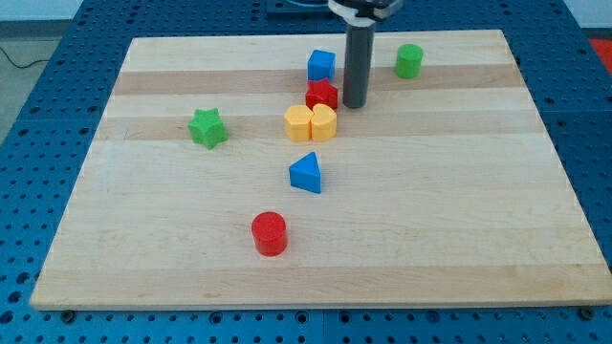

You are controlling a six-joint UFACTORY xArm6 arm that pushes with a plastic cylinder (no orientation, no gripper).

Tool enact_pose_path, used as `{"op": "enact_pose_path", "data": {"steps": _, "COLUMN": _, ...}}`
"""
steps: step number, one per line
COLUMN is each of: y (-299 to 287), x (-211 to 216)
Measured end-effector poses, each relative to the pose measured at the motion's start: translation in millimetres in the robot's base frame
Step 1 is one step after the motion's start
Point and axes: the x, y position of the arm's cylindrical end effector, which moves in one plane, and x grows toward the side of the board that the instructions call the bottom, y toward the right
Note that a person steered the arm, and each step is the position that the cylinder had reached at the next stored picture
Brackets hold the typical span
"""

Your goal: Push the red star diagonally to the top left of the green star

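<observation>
The red star (322,95) lies near the top middle of the wooden board, just below a blue cube (321,65) and just above two yellow blocks (311,123). The green star (207,127) lies well to the view's left of it and a little lower. My tip (355,103) rests on the board right beside the red star's right edge, touching it or nearly so.
A green cylinder (409,60) stands at the top right. A blue triangular block (306,173) lies below the yellow blocks. A red cylinder (270,233) stands toward the bottom. The board (478,210) sits on a blue perforated table.
</observation>
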Motion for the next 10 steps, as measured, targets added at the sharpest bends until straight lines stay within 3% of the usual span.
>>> {"op": "enact_pose_path", "data": {"steps": 2, "y": -63.6, "x": -6.7}}
{"op": "enact_pose_path", "data": {"steps": 4, "y": -24.4, "x": -6.7}}
{"op": "enact_pose_path", "data": {"steps": 7, "y": -63.5, "x": 15.0}}
{"op": "enact_pose_path", "data": {"steps": 8, "y": -106.2, "x": 15.0}}
{"op": "enact_pose_path", "data": {"steps": 10, "y": -205.2, "x": -28.4}}
